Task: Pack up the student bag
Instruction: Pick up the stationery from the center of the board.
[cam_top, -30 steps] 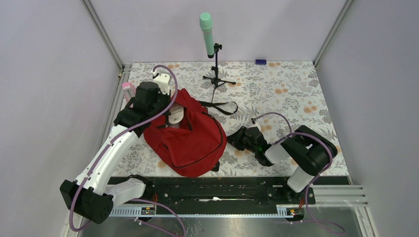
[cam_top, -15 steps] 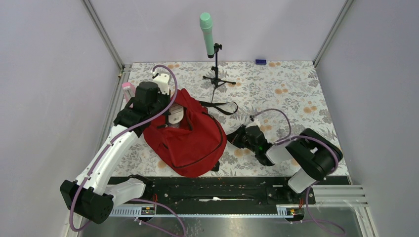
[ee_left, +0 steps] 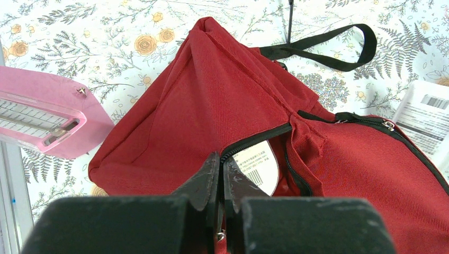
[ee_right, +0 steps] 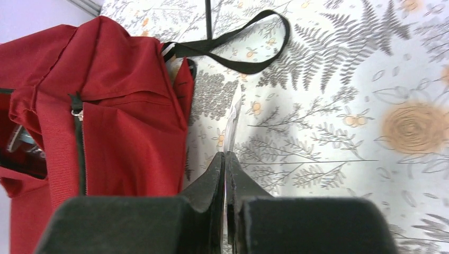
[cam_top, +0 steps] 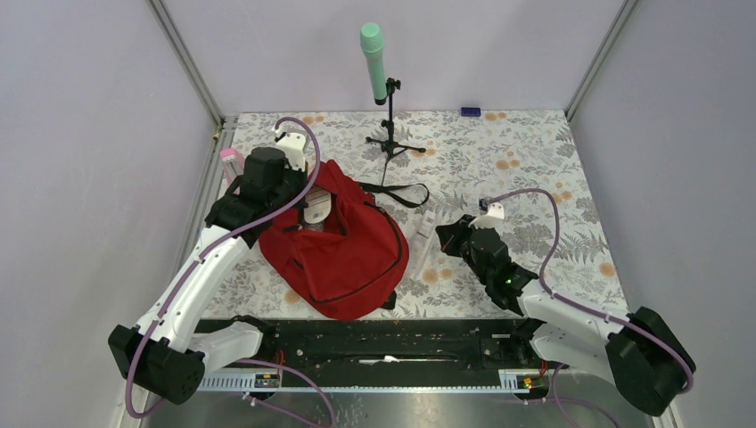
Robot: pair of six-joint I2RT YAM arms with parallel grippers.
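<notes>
Entry: student bag [cam_top: 343, 250], red, lies left of centre on floral table [cam_top: 535, 160], its zipper rim clenched by left gripper [ee_left: 221, 161]; right gripper [ee_right: 225, 159] pinches thin white packet [ee_right: 234, 114] just beside it, so insertion step, next likely carrying the packet over the rim.

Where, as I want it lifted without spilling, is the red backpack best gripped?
By the black carry loop at the backpack's far end, coming down from above. It lies flat and open on the table, clear of the red fabric, so one finger could probably slip through.
</notes>
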